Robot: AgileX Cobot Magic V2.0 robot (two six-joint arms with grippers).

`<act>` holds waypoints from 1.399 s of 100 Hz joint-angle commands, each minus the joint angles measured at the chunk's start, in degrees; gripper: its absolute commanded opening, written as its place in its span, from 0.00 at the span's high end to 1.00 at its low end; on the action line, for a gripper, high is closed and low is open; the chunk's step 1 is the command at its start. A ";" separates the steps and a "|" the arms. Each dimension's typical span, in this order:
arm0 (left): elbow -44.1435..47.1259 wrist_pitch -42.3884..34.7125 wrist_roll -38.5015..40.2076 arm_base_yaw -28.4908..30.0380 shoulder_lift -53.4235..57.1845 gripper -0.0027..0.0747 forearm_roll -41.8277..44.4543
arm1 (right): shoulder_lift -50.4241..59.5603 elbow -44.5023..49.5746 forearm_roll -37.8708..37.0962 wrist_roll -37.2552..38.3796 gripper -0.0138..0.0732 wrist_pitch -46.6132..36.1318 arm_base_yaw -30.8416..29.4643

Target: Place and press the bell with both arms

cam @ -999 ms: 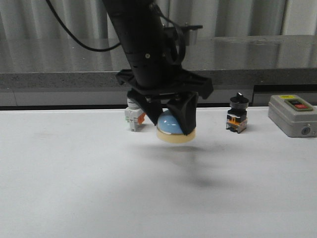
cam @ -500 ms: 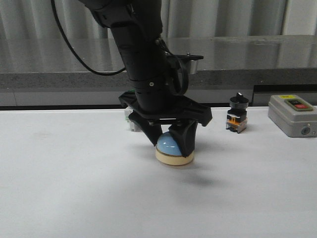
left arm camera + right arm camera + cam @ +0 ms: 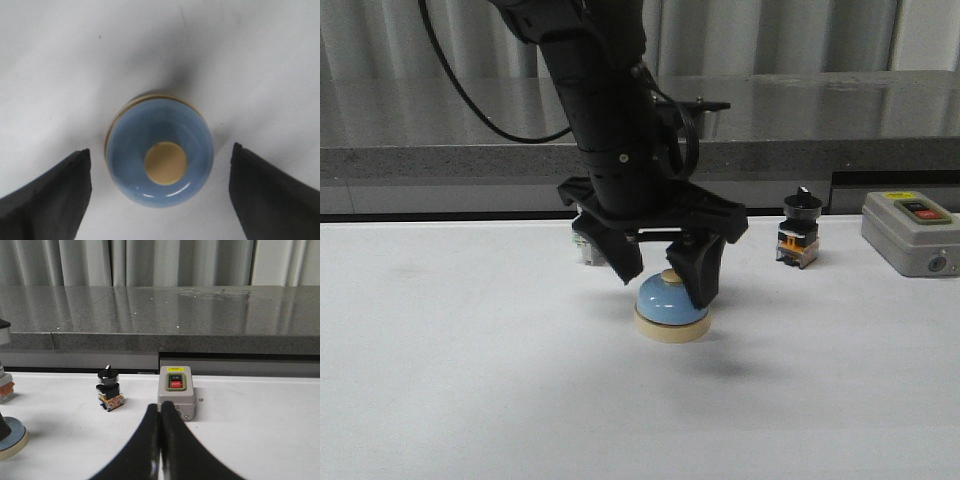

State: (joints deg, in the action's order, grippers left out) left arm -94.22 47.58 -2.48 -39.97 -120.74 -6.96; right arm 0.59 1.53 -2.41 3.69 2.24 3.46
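The light-blue bell with cream base and cream button stands upright on the white table, mid-table. My left gripper hangs straight over it, open, one finger on each side of the dome and clear of it. In the left wrist view the bell sits between the two black fingertips with gaps on both sides. My right gripper is shut and empty, well above the table, out of the front view. The bell's base edge shows in the right wrist view.
A black-knobbed switch and a grey on/off box stand at the back right; both show in the right wrist view, switch, box. A small white and orange switch stands behind the left arm. A grey ledge runs behind the table.
The left gripper came down with the bell, set it on the table, and opened; the fingers now stand apart from the dome.
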 commanded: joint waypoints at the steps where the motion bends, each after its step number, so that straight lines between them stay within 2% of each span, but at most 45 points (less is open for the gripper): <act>1: -1.72 -2.37 0.49 -0.25 6.32 0.33 -0.55 | 0.83 -0.87 -0.19 -0.19 0.91 -4.66 -0.32; 10: -1.72 -2.63 0.49 -0.25 8.94 0.50 -0.55 | 0.83 -0.87 -0.19 -0.19 0.91 -4.66 -0.32; 22: -1.72 -2.63 0.49 -0.25 11.97 0.84 -0.55 | 0.83 -0.87 -0.19 -0.19 0.91 -4.66 -0.32; 29: -1.72 -2.63 0.49 -0.25 13.61 0.99 -0.61 | 0.83 -0.87 -0.19 -0.19 0.91 -4.66 -0.32; 50: -1.72 -2.88 0.49 0.50 18.01 0.99 -1.07 | 0.83 -0.87 -0.19 -0.19 0.91 -4.66 -0.32; 78: -1.28 -3.02 0.62 6.03 24.20 0.99 -1.61 | 0.83 -0.87 -0.19 -0.19 0.91 -4.66 -0.32; 109: 3.10 -3.83 2.08 19.16 33.05 0.99 -1.42 | 0.83 -0.87 -0.19 -0.19 0.91 -4.66 -0.32; 122: 7.46 -4.23 2.08 25.24 37.79 0.99 -1.42 | 0.83 -0.87 -0.19 -0.19 0.91 -4.66 -0.32; 140: 15.50 -7.96 2.08 30.66 45.45 0.99 -1.42 | 0.83 -0.87 -0.19 -0.19 0.91 -4.66 -0.32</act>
State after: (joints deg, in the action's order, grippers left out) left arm -80.76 44.97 -0.97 -11.25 -80.98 -7.60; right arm 0.59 1.53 -2.41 3.69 2.24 3.46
